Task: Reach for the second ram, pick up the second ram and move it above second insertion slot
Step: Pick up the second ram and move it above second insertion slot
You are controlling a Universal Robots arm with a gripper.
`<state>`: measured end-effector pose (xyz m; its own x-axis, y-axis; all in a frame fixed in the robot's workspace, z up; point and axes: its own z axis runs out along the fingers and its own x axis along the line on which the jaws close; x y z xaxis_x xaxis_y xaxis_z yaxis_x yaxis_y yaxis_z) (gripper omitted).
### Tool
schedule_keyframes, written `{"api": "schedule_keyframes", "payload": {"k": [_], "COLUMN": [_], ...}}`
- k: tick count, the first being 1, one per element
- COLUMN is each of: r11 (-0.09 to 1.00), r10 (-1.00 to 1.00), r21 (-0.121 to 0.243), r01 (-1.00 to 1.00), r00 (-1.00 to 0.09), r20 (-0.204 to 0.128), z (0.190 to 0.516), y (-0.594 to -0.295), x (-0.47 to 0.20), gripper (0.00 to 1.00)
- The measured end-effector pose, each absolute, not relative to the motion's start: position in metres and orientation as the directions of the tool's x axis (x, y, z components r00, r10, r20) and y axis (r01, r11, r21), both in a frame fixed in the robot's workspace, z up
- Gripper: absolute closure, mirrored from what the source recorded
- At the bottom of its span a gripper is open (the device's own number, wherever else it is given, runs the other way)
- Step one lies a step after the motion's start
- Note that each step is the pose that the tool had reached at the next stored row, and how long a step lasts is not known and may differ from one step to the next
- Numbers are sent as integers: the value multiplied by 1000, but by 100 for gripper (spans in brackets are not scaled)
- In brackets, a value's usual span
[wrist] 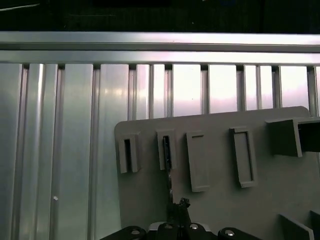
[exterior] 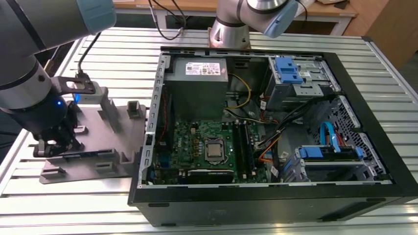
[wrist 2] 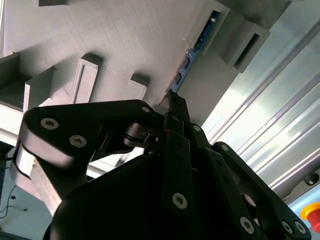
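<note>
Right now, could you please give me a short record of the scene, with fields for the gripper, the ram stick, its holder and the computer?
gripper: low over the grey holder plate, at one end of the ram
second ram: thin blue-green stick, standing on edge, far end in a slotted block
holder plate: grey, with several raised blocks, on the ribbed aluminium table
computer case: open, at the exterior view's right of the plate; motherboard and CPU socket exposed
task state: ram not yet out of its holder

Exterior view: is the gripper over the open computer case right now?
No, the gripper is down at the grey fixture plate, beside the computer case on the exterior view's left.
</note>
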<state>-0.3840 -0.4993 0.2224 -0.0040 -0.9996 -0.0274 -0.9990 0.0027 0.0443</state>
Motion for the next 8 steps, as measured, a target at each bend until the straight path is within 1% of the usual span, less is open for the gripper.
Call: {"api": "schedule_keyframes", "payload": {"k": [8], "r11": [-62], "r10": [-998], "r21": [44], "r01": [-997], "r00": [61], "r20": [-27], "z": [222], "y": [-499], "x": [-384], "gripper": [93]}}
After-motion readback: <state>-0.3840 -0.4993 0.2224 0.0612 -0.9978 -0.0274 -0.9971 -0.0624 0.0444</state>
